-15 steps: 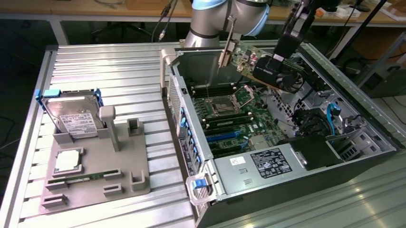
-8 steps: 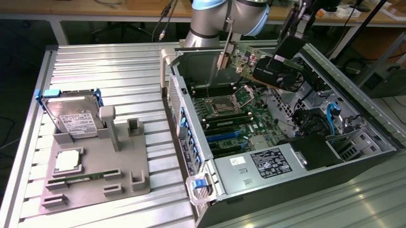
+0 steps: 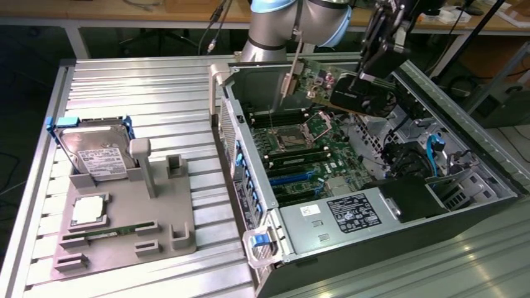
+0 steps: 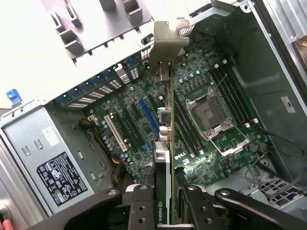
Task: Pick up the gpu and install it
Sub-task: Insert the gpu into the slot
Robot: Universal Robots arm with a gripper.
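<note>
The gpu (image 3: 327,87) (image 4: 163,158), a thin flat green-and-black circuit card with a black fan housing and a silver metal end bracket, is shown held in the air above the open black and grey steel computer case (image 3: 463,155), with the black jointed gripper (image 3: 377,68) (image 4: 165,194) closed on it. In the wrist view the card is seen edge-on, clamped between the two black metal fingers (image 4: 142,206), its perforated bracket pointing towards the case's rear wall. Below it lies the green, densely populated motherboard (image 3: 308,152) (image 4: 211,76). On the board are marked the square silver-framed processor socket (image 3: 296,131) (image 4: 209,112), the long black memory slots beside it, and the narrow blue expansion slot (image 4: 149,115) next to white and black ones. A matt silver power supply box (image 3: 348,214) (image 4: 41,153) with a black label occupies one end of the case. At the exterior view's left, on the ribbed aluminium table (image 3: 141,87), a grey moulded holder (image 3: 136,214) carries a silver hard drive (image 3: 95,152) in a blue frame and a slim green memory stick (image 3: 108,231).
</note>
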